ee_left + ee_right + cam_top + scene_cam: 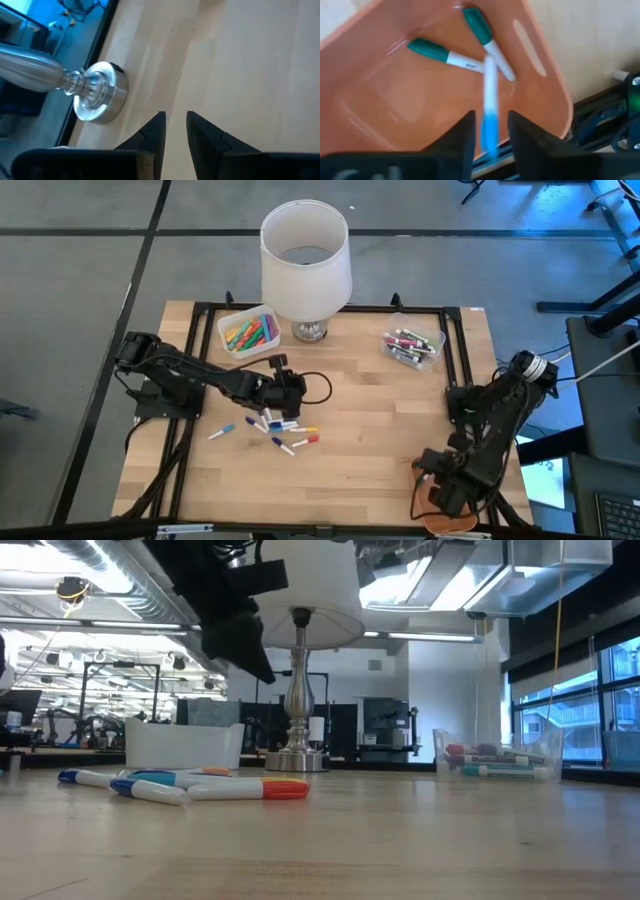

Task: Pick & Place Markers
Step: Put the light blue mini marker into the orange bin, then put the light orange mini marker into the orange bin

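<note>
The task is partly done, as I judge it. Two teal-capped markers [470, 47] already lie in the orange bin [375, 95] at the 5 o'clock corner of the table [370, 450], and the right gripper [490, 131] hangs over this bin with a blue-capped marker [490, 107] between its fingers; the jaws are opening, and it is falling into the bin. Several loose markers [285, 432] are left on the wood a little to 9 o'clock of the centre. More markers fill a white tray [247, 332] at 11 o'clock and a clear box [412, 345] at 1 o'clock, on both sides of the lamp [306, 262].

The left gripper [174, 131] is stretched from the 9 o'clock side over the loose pile, raised above the table. Its jaws stand a little apart with nothing between them. The right arm is folded low at 5 o'clock, with its wrist turned down to the bin
</note>
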